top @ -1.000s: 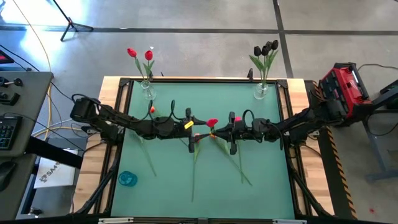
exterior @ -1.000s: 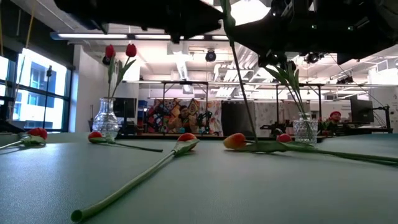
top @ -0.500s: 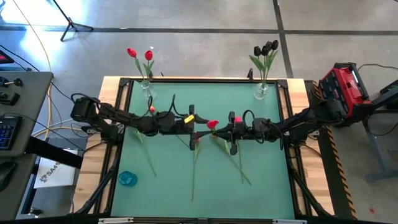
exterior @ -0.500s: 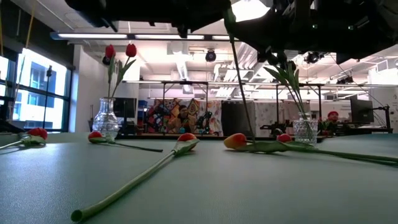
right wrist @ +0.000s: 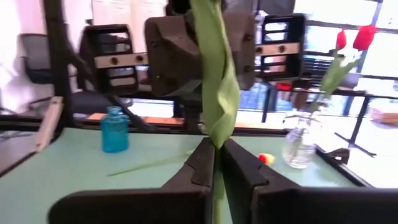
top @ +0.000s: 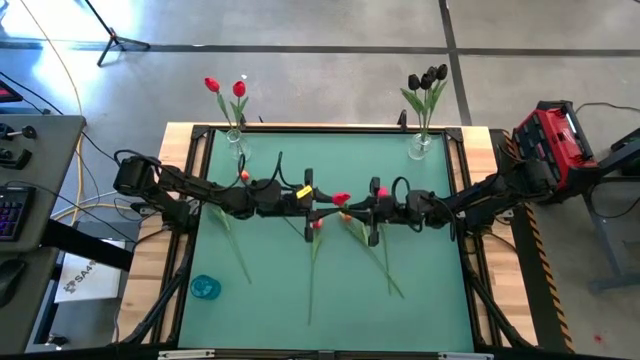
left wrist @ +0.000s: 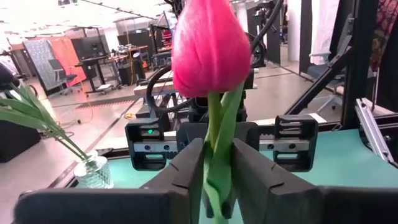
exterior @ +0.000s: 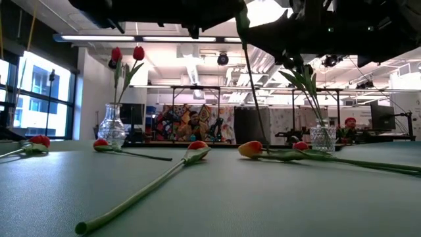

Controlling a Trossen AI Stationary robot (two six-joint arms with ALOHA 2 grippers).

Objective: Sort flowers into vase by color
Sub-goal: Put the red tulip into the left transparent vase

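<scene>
Both arms meet over table (top: 430, 290) centre, handing a red tulip (top: 342, 199) between them. Left gripper (top: 322, 203) closing on its stem just below the head; wrist view shows fingers (left wrist: 186, 168) either side of stem + leaf. Right gripper (top: 352, 210) clenched on same stem lower down, stem hanging toward the table. More tulips lie flat on table: one (top: 316, 225) under the grippers, others left and right. Far-left vase (top: 238, 147) holds 2 red tulips, far-right vase (top: 420, 147) holds dark tulips. Small blue bottle (top: 205, 288) near-left.
</scene>
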